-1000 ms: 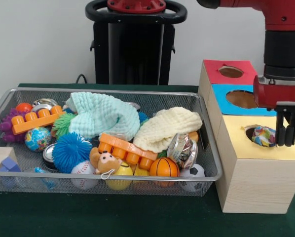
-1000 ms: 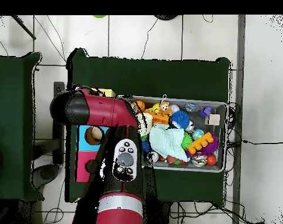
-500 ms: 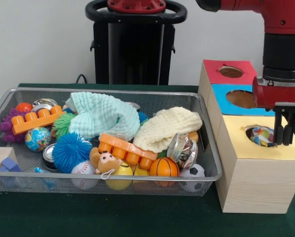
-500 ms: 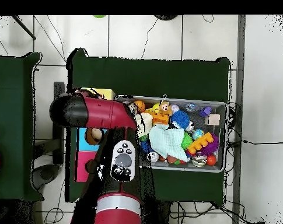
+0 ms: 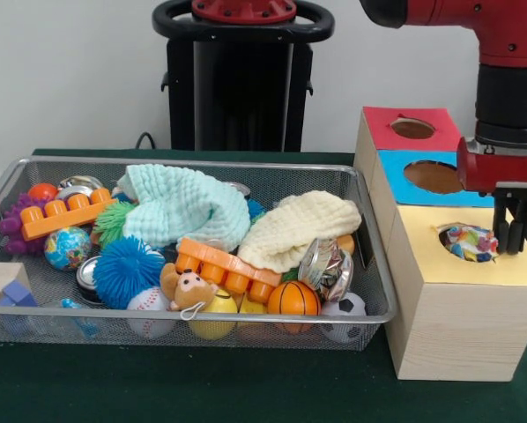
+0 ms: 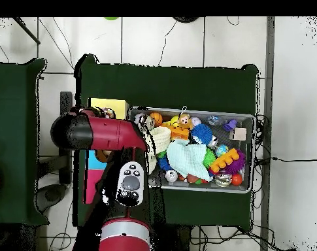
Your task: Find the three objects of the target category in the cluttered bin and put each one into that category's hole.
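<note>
One printed cloth (image 5: pixel 469 241), as far as I can judge, is not yet dealt with: it sits in the mouth of the yellow hole (image 5: pixel 467 241), its bright patches bulging up to the ragged edge. Starting with the biggest thing, the bin (image 5: pixel 246 165) lies well off to my side, across the wooden box's (image 5: pixel 462 317) near wall from where I hang, and it is packed. In it the mint cloth (image 5: pixel 180 207) and the cream cloth (image 5: pixel 299 225) are heaped over the middle, neither of them my kind, with the orange bricks (image 5: pixel 228 264) just in front of them and balls crowded along the near rim. I can pick out no other printed cloth anywhere in that pile, so I take it the remaining two are buried, most likely under the knitted cloths. Closer to me, the box is right below, and the blue hole (image 5: pixel 433 176) and red hole (image 5: pixel 412 128) sit behind it, further from the camera, nothing showing in either. My pincer (image 5: pixel 510 240) hangs just beside the yellow hole, at its far-from-bin edge, just above the box top; my fingers (image 5: pixel 500 238) show as dark prongs close together with nothing between them, but whether they are spread or pressed I cannot tell. By my reckoning that leaves this one to get fully in and two cloths to find and drop in.
</note>
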Robot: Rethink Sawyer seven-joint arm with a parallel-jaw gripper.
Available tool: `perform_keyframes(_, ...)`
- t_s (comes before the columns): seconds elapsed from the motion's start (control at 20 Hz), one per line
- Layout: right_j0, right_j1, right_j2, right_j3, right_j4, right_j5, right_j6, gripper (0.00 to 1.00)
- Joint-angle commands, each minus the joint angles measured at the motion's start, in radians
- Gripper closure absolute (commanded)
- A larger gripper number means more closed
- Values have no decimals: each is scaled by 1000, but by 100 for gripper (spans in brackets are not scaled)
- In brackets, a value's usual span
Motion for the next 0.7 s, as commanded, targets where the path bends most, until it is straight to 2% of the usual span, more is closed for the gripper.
perform_keyframes(0.05,3,42,56,134,26,-74,236,100)
perform_keyframes(0.55,20,76,-10,73,29,-118,237,100)
perform_keyframes(0.7,8,83,0,63,31,-136,230,100)
